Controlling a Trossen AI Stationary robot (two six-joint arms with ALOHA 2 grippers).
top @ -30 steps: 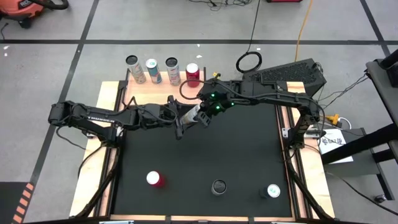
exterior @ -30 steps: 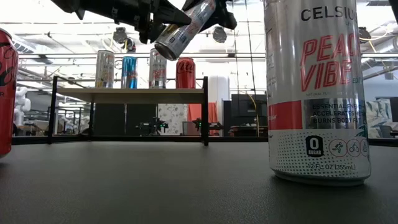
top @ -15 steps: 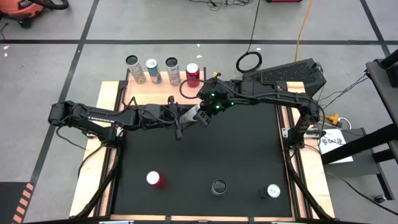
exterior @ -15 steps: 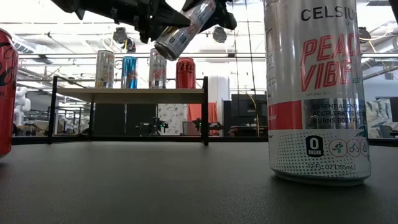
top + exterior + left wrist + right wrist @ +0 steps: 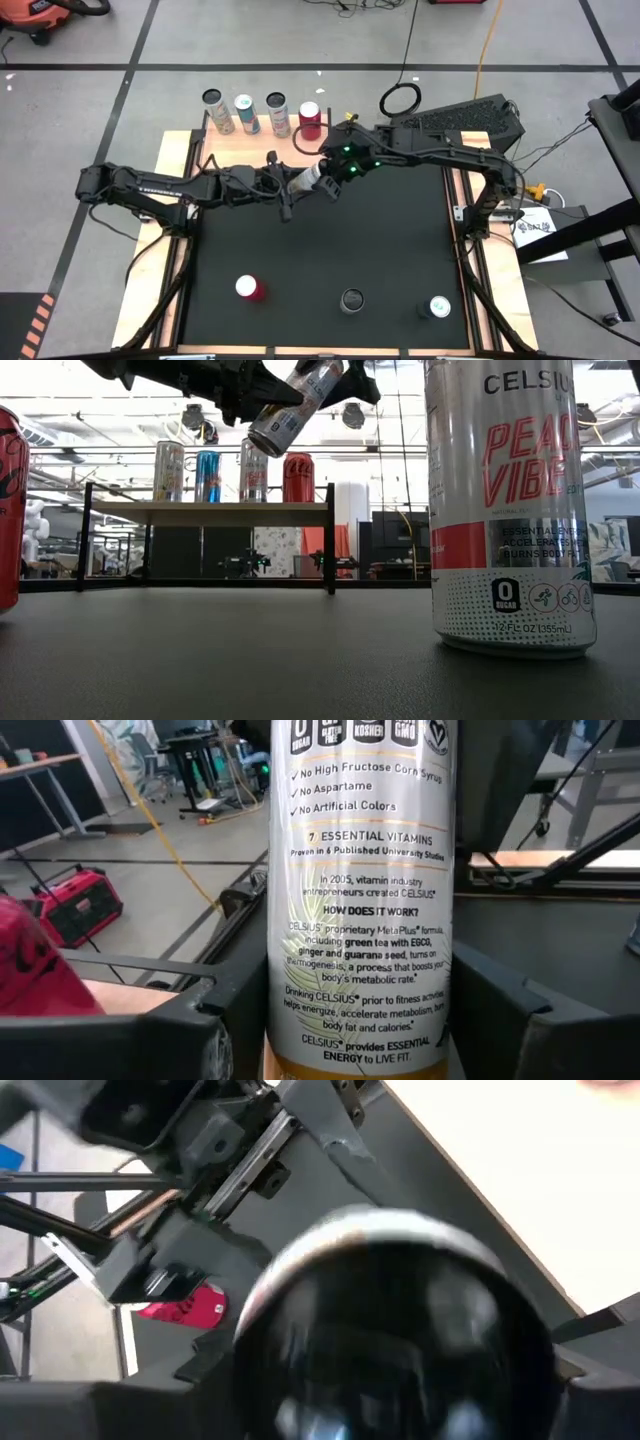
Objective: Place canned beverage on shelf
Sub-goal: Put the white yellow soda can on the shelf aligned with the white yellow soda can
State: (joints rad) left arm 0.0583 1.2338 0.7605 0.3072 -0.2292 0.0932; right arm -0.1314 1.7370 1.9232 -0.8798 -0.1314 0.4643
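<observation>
Can [image 5: 308, 180], silver and slim, up in the air and tilted, above the black table [image 5: 380, 250] a little toward 12 o'clock from its middle. Not yet on the shelf [image 5: 205, 512], which stands at the 12 o'clock edge of the table. Near it, but clearly apart and higher than its board, as seen in the low view.

Left gripper [image 5: 292, 185] reaching in from 9 o'clock, pinching the can. In the left wrist view, dark fingers [image 5: 200, 1035] pressed on both sides of the printed can body.

Right gripper [image 5: 328, 180] coming from 3 o'clock, at the upper end of the same can. Whether clamped on it or loose, impossible to tell. Only the round end of the can seen in the right wrist view, blurred.

On the shelf board, four cans [image 5: 253, 475] upright in one row: silver, blue, silver, red.

On the table near the 6 o'clock edge, three more, all upright and well apart: red can [image 5: 248, 288] at 7 o'clock, silver can [image 5: 352, 300] at 6 o'clock, dark can [image 5: 438, 307] at 5 o'clock.
</observation>
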